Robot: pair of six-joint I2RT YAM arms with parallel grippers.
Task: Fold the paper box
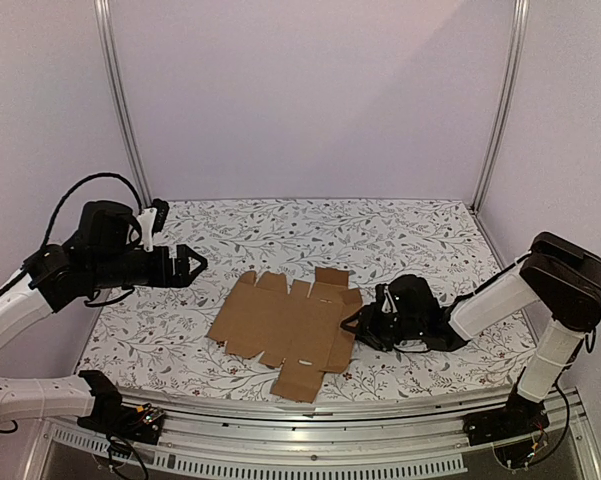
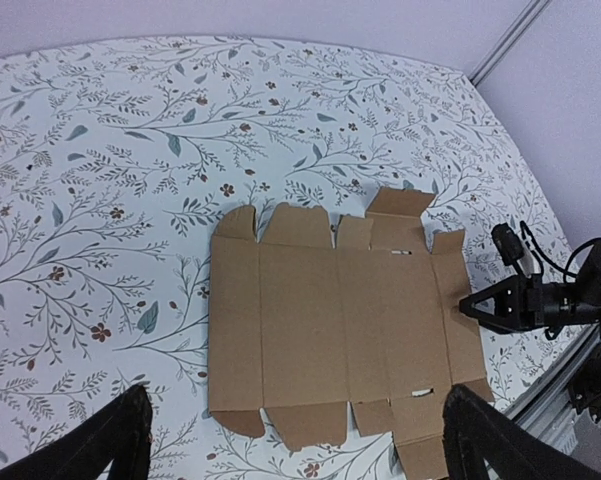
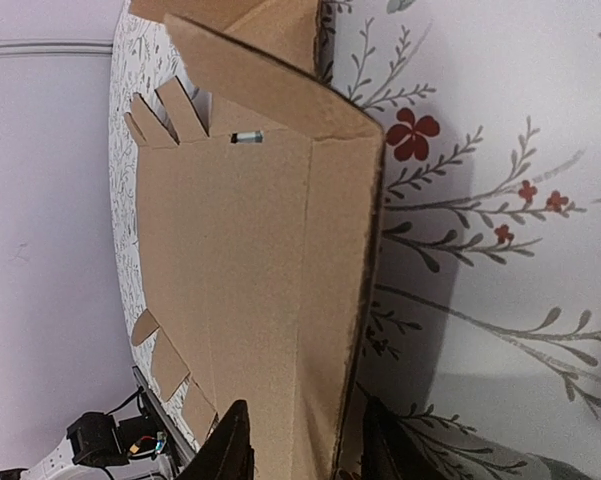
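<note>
Brown cardboard, one flat die-cut paper box (image 1: 285, 325), is lying mid-frame on the floral tabletop (image 1: 420, 240) in the top view. Of the two claws, the left claw (image 1: 195, 263) is hovering at frame left and the right claw (image 1: 363, 322) is meeting the sheet's right edge.

From the left wrist, its fingers (image 2: 130, 430) are showing spread wide and empty above the sheet.

From the right wrist, the fingers (image 3: 238, 445) are straddling a slightly raised edge panel, parted rather than pinching. The sheet is probably handling as light and thin, bending only at its creases, and an edge panel is looking like the best hold.
</note>
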